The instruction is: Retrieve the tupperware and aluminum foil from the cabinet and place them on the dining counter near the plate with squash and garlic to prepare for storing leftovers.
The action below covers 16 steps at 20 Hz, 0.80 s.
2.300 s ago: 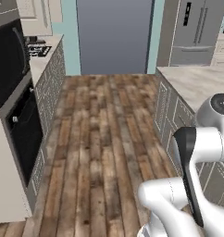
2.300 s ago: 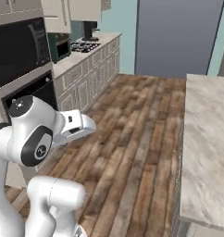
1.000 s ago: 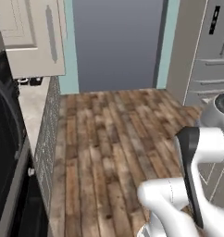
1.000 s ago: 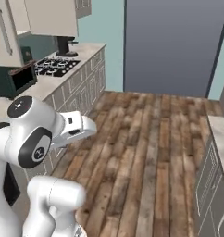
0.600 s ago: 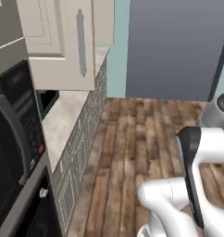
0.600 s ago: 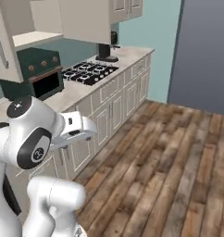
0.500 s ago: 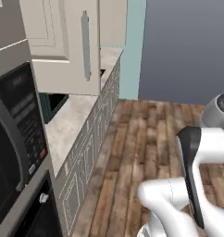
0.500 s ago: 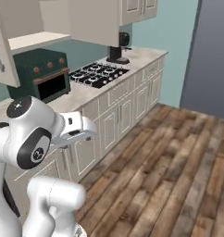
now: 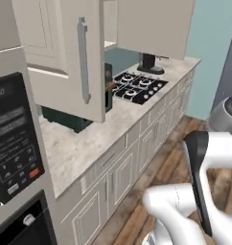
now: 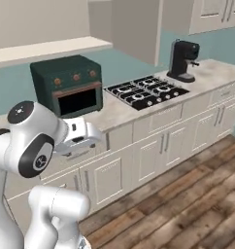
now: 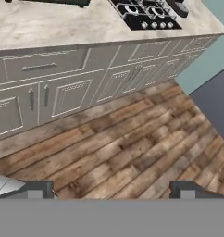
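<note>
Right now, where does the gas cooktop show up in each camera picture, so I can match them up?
Left base view: the cooktop sits upper middle, on the wall counter beyond the cabinet door.
Right base view: the cooktop lies right of centre, between the green toaster oven and the coffee machine.
Hand view: the cooktop is at the top edge, right of centre.
Shared landmark: the coffee machine, just past the cooktop.
</note>
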Available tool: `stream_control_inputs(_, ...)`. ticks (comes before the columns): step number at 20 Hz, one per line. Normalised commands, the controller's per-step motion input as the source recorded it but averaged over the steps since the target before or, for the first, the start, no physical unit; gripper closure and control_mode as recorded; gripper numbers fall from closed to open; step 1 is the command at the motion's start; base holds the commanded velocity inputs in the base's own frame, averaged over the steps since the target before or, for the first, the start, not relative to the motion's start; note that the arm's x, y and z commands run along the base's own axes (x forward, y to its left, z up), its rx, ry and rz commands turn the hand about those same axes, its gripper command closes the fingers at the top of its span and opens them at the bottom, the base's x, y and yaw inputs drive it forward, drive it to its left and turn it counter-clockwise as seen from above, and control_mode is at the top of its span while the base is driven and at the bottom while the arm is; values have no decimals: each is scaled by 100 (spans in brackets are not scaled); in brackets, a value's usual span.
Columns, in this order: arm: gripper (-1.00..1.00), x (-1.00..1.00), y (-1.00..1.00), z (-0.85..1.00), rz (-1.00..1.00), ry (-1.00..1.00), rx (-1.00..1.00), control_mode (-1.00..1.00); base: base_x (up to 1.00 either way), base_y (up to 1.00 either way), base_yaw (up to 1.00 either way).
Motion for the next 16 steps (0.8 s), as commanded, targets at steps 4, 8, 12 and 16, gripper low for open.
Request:
stream_control_inputs(4,-100,0,0,0,0,0,0,100,40,-20,61)
stream_control_inputs(8,-100,0,0,0,0,0,0,100,28,-23,59)
stream_control_inputs(12,-100,0,0,0,0,0,0,100,40,-33,56)
stream_control_inputs(16,-100,0,0,0,0,0,0,100,42,-63,46)
